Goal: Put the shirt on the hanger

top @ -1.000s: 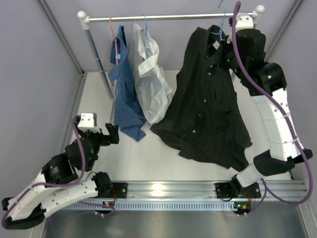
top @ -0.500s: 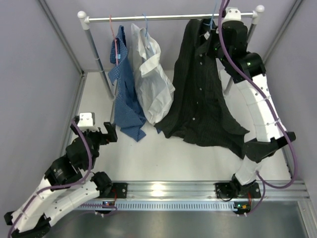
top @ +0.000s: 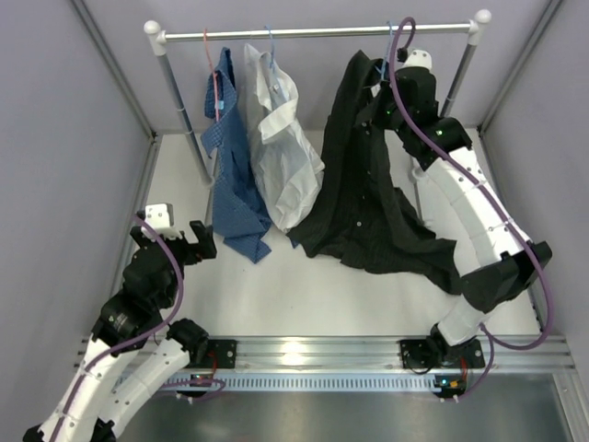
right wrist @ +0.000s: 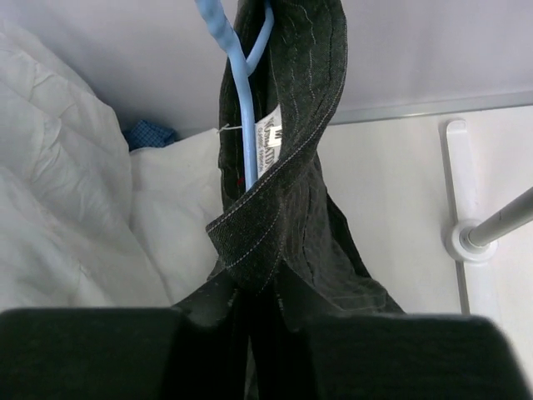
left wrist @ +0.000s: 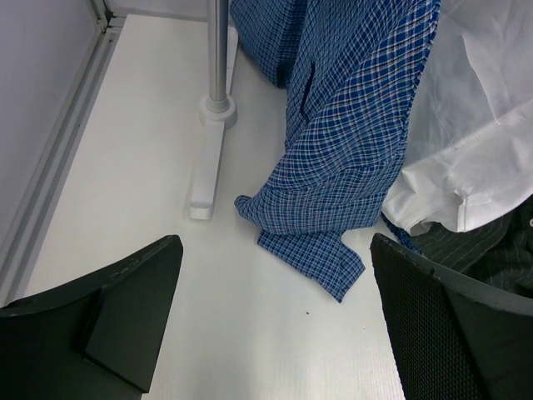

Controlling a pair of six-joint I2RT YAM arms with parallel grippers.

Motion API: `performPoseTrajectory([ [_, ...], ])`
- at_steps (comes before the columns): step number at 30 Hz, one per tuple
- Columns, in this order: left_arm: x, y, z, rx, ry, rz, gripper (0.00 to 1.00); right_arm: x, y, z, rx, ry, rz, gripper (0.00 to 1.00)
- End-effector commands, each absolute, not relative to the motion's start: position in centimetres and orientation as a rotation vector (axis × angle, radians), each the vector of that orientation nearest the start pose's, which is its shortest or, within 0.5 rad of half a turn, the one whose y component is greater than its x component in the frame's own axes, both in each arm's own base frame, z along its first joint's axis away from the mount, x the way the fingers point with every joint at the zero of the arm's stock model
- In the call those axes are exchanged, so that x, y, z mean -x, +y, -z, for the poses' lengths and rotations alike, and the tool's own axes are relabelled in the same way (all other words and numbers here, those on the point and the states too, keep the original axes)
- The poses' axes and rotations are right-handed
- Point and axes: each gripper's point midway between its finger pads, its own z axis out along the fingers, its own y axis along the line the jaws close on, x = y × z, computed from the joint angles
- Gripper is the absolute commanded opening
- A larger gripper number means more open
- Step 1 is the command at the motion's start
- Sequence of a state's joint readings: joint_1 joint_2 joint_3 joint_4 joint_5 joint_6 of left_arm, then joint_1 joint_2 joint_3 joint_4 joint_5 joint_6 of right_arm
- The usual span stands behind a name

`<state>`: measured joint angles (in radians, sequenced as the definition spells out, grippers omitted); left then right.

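Note:
The black pinstriped shirt [top: 363, 175] hangs below the rail, its hem spread on the table. Its collar [right wrist: 287, 167] wraps the light-blue wire hanger [right wrist: 246, 92]. The hanger's hook [top: 387, 39] reaches up to the rail; I cannot tell whether it rests on it. My right gripper [top: 380, 90] is up by the rail and shut on the shirt's collar at the hanger's neck, seen close in the right wrist view [right wrist: 254, 292]. My left gripper [top: 198, 241] is open and empty, well above the table at the left [left wrist: 275, 325].
A clothes rail [top: 304, 32] spans the back on two posts. The blue patterned shirt [top: 230, 157] on a red hanger and the white shirt [top: 281, 138] on a blue hanger hang left of the black shirt. The left post's foot [left wrist: 208, 167] lies ahead of my left gripper.
My right arm has carried the collar and hanger leftward along the rail, and the shirt now hangs narrower and straighter. My left arm has shifted slightly.

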<state>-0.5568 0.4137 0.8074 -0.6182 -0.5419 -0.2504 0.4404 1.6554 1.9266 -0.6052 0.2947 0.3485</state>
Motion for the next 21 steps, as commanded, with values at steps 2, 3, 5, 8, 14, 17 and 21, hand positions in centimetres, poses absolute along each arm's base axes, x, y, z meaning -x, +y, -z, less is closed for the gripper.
performPoseTrajectory([
  [2,-22.0,-4.0,-28.8,0.123,1.726,0.129,0.98,-44.4,16.8,-43.2,-0.173,1.744,-0.359,0.15],
  [3,-22.1,-3.8,-28.7,0.13,1.728,0.123,0.98,-44.3,16.8,-43.5,-0.179,1.738,-0.37,0.19],
  [5,-22.3,-3.6,-28.6,0.138,1.731,0.117,0.98,-43.8,16.7,-44.2,-0.174,1.724,-0.385,0.27],
  [8,-22.4,-3.2,-28.5,0.154,1.732,0.106,0.98,-42.7,16.4,-45.3,-0.176,1.702,-0.398,0.52],
  [14,-22.4,-2.3,-28.4,0.2,1.723,0.066,0.98,-39.6,14.0,-46.8,-0.184,1.663,-0.384,0.88],
  [17,-22.2,-1.4,-28.6,0.247,1.706,0.037,0.98,-37.8,12.4,-46.4,-0.18,1.679,-0.346,0.99],
  [21,-21.4,0.5,-28.5,0.339,1.693,-0.03,0.98,-34.7,10.2,-44.4,-0.117,1.733,-0.245,1.0],
])
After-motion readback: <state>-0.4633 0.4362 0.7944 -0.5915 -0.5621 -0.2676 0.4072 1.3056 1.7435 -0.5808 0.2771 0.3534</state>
